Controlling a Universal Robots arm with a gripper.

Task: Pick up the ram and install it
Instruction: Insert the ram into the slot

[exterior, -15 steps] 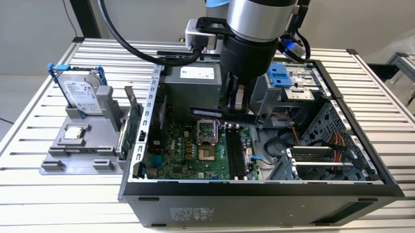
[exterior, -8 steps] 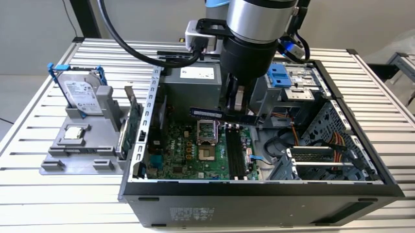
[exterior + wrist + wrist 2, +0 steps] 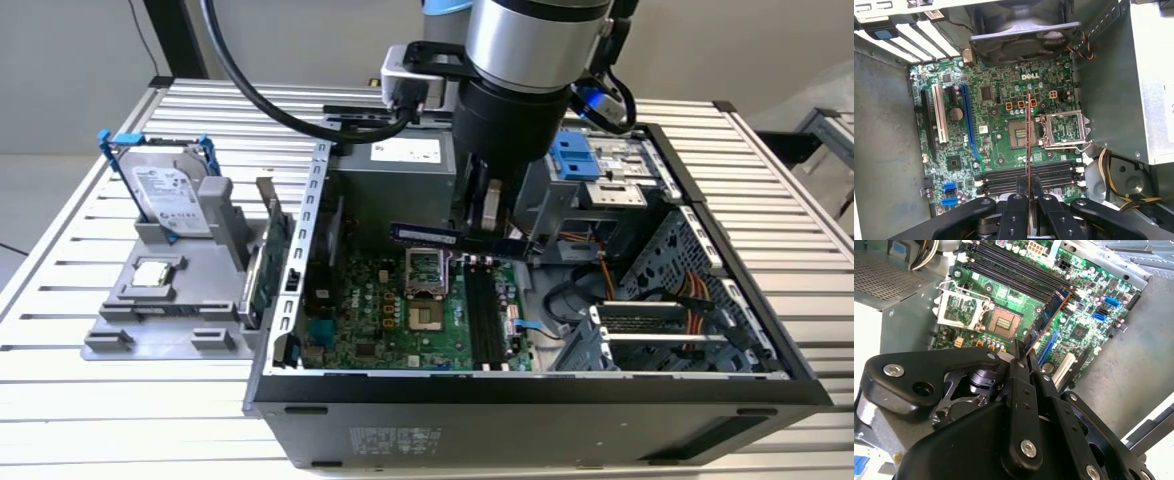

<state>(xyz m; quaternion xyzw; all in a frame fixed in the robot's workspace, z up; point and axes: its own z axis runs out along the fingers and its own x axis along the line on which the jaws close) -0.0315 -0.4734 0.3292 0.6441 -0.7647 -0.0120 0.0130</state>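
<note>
The ram (image 3: pixel 434 236) is a long, dark blue-green stick that hangs level above the motherboard (image 3: pixel 387 315) inside the open computer case. My gripper (image 3: pixel 483 232) is shut on it partway along. In the second wrist view the ram (image 3: pixel 1048 317) juts out from between the black fingers (image 3: pixel 1019 371), over the board near the blue slot. The first wrist view shows the ram (image 3: pixel 1028 135) edge-on as a thin line, running from the gripper (image 3: pixel 1028 189) across the black memory slots (image 3: pixel 1004 177) toward the processor socket (image 3: pixel 1020 134). The slots (image 3: pixel 483 312) lie below the stick.
A grey stand (image 3: pixel 160 310) at the exterior view's left carries a hard drive with a blue frame (image 3: pixel 171 195) and a green card (image 3: pixel 274 265) on edge. Inside the case are the power supply (image 3: pixel 400 165), a drive cage (image 3: pixel 601 165) and orange cables (image 3: pixel 674 300).
</note>
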